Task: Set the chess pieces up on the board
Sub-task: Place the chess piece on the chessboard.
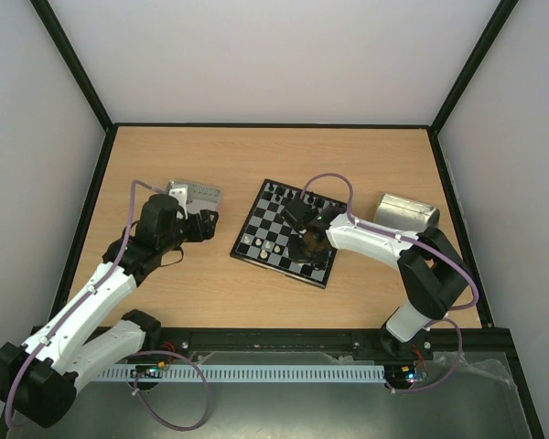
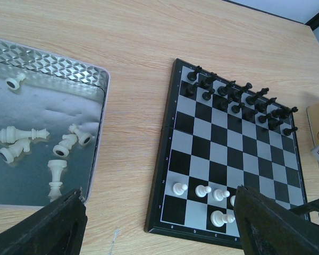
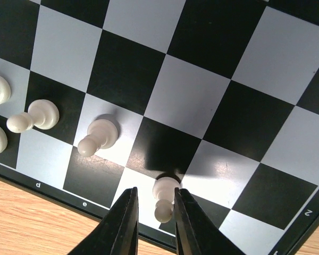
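The board (image 1: 284,233) lies mid-table and also shows in the left wrist view (image 2: 223,138) and the right wrist view (image 3: 186,95). Black pieces (image 2: 239,98) fill its two far rows. A few white pawns (image 2: 202,190) stand on its near rows. My right gripper (image 3: 154,191) is low over the board's near edge (image 1: 306,245), its jaws slightly apart around an upright white pawn (image 3: 164,199), with a gap on the left side. My left gripper (image 2: 158,194) is wide open and empty, between the board and the left tray (image 1: 206,224). Several white pieces (image 2: 64,146) lie on their sides in that tray.
The left metal tray (image 2: 53,69) sits left of the board, also seen from above (image 1: 194,193). A second metal tray (image 1: 405,212) stands right of the board, behind my right arm. Dark frame rails border the table.
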{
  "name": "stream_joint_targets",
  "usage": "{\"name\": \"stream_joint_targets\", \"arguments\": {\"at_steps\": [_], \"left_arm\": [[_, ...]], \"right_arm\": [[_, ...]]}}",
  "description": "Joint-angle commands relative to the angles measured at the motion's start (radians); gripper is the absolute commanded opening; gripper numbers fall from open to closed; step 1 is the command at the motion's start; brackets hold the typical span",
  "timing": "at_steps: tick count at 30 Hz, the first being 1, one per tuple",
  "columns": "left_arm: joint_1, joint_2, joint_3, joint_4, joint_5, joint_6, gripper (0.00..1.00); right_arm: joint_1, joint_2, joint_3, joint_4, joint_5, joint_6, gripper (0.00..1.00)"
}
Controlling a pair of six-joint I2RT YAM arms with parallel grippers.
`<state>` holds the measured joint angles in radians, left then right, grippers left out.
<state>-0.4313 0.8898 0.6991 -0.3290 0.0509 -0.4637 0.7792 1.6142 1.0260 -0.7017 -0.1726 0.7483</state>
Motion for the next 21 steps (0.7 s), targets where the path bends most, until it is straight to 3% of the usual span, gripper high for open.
{"name": "stream_joint_targets", "arguments": {"at_steps": [1,15,21], "left_arm": [[0.005,-0.002,-0.012,-0.012,-0.005,0.002,0.78],[0.005,0.003,-0.014,-0.013,-0.005,0.003,0.78],[0.005,0.004,-0.014,-0.013,-0.006,0.002,0.78]], "right_arm": [[0.0,0.005,-0.015,0.026,0.022,0.01,0.18],[0.013,0.034,-0.026,-0.009,0.066,-0.016,0.18],[0.018,0.034,-0.024,0.006,0.064,-0.014,0.04]]}}
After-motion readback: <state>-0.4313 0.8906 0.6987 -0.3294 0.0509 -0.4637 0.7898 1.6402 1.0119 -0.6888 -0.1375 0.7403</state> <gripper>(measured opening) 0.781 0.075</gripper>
